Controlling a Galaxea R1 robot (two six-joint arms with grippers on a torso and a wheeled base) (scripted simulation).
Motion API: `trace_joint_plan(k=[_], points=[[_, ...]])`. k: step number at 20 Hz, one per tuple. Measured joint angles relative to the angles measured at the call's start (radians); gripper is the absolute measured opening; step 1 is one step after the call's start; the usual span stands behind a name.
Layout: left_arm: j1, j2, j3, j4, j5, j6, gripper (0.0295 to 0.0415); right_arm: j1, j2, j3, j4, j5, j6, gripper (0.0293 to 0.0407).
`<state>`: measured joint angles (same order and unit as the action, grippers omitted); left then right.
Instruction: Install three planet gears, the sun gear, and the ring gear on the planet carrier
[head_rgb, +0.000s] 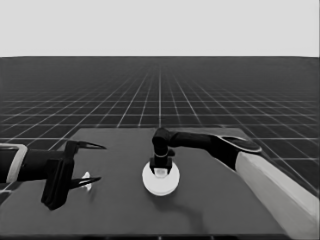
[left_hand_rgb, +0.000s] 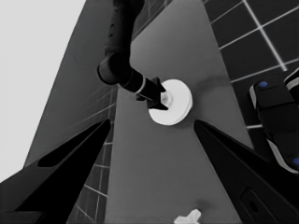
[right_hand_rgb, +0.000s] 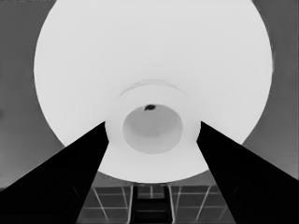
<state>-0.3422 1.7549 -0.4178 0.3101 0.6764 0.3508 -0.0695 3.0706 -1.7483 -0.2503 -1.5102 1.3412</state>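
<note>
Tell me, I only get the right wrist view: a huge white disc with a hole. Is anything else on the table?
Observer: Yes, a thin white piece lies near the left end of the table.
Visitor: Is anything holding it?
Observer: No. The left gripper waits over it, open.
Visitor: And where is my disc?
Observer: The larger round part sits mid-table, with the right gripper at its middle.

Black pointed fingers, pale grey forearm
</note>
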Motion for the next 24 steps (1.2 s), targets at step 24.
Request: trace_joint_plan(k=[24], points=[[0.0, 0.0, 0.0, 0.0, 0.0, 0.0, 0.0385, -0.002, -0.001, -0.001, 0.0, -0.002, 0.205, 0.0348]])
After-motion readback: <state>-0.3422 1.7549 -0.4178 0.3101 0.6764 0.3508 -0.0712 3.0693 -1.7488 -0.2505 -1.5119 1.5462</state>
